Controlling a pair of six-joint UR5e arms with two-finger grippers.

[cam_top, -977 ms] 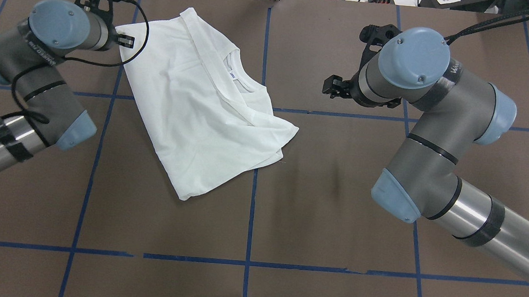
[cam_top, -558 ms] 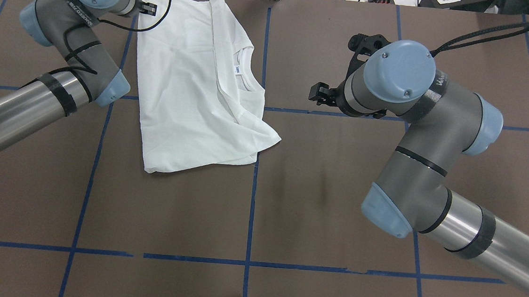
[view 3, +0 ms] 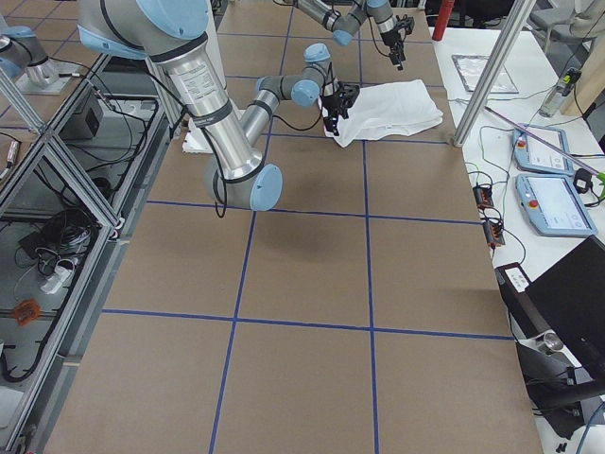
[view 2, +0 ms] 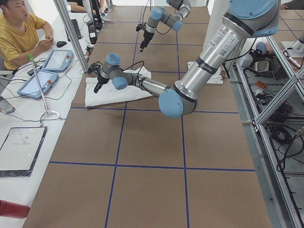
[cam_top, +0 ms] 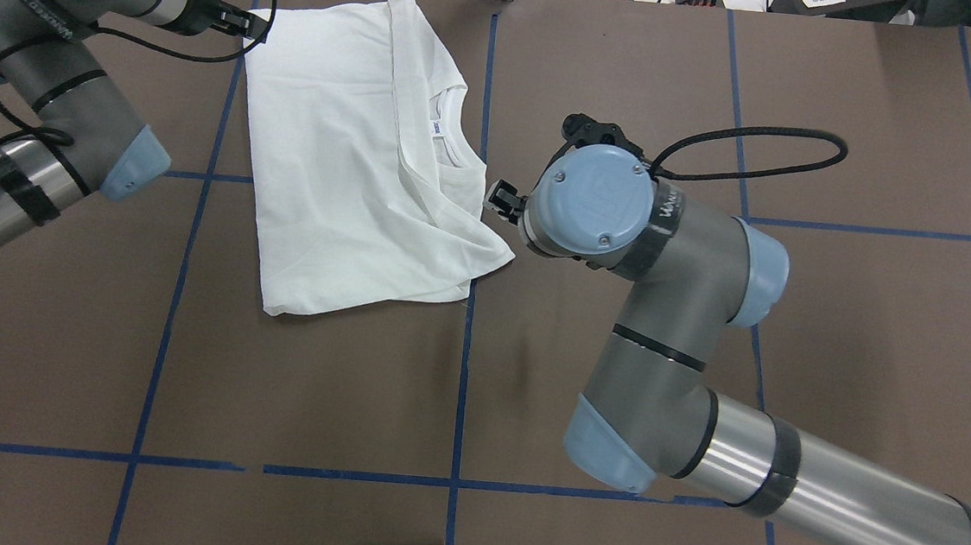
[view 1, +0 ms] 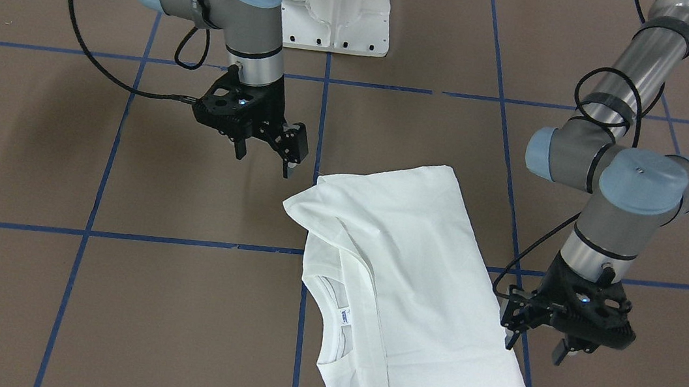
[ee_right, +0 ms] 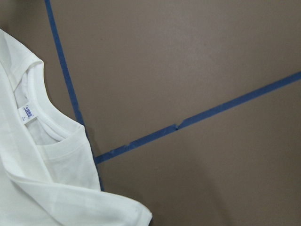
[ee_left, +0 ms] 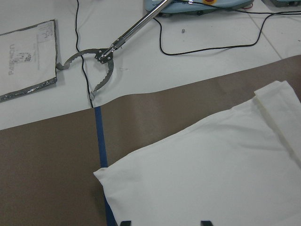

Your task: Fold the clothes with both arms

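Jaws parted, white T-shirt (cam_top: 346, 166) folded, collar (cam_top: 460, 156) showing

Silver-grey tubes, dark joints, pale-blue screwed caps on left arm (cam_top: 75, 97) and right arm (cam_top: 661, 356). Black tape bands, black cable loop (cam_top: 844, 150) at two o'clock off right wrist.

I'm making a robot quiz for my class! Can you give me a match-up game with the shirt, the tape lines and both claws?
Things:
1. T-shirt
2. tape lines
3. left claw
4. right claw

Descriptions:
A. blue
B. open, beside the shirt's collar side
C. white, partly folded
D. open, at a shirt corner away from the collar

Pairs: 1-C, 2-A, 3-D, 4-B
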